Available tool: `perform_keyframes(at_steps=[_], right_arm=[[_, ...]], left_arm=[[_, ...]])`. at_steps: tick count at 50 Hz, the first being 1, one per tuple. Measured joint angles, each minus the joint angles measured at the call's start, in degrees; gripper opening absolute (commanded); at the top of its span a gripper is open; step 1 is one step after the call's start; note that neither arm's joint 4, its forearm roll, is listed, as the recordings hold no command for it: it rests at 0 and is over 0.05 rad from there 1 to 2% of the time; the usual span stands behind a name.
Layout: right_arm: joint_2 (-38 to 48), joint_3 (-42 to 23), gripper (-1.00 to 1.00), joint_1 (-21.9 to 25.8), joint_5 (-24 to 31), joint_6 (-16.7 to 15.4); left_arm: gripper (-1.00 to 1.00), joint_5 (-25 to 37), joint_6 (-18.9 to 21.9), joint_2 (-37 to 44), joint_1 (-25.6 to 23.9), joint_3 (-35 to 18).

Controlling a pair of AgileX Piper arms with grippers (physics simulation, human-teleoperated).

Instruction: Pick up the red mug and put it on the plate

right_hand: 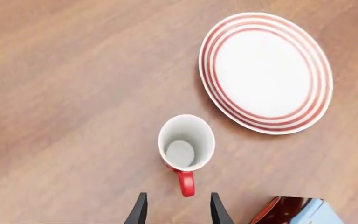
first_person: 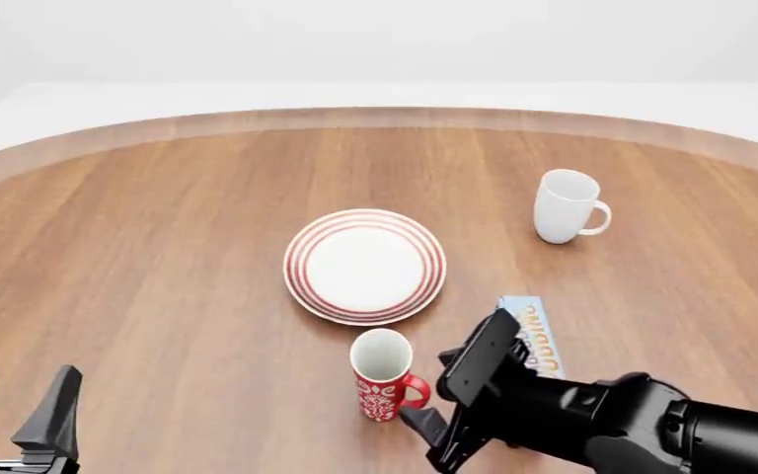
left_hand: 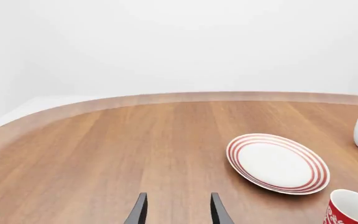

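I am holding my right hand spread just on the near side of the red mug, its fingers flanking the handle without touching it. The mug is standing upright and empty on the bench, just beside the near rim of the red-ringed plate, which is carrying nothing. My left hand is hovering spread, well apart. A white mug is standing farther off, and a blue box is lying by my right arm.
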Motion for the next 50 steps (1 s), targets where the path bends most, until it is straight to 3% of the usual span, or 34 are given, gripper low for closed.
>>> perform_keyframes(at_steps=[29, 50], right_arm=[[5.5, -2.5, 1.00, -0.2, 0.5, 0.1], [10.0, -1.9, 1.00, 0.0, -3.5, 1.4]], left_arm=[[1.00, 0.0, 0.0, 0.0, 0.0, 0.0], [1.00, 0.0, 0.0, 0.0, 0.0, 0.0]])
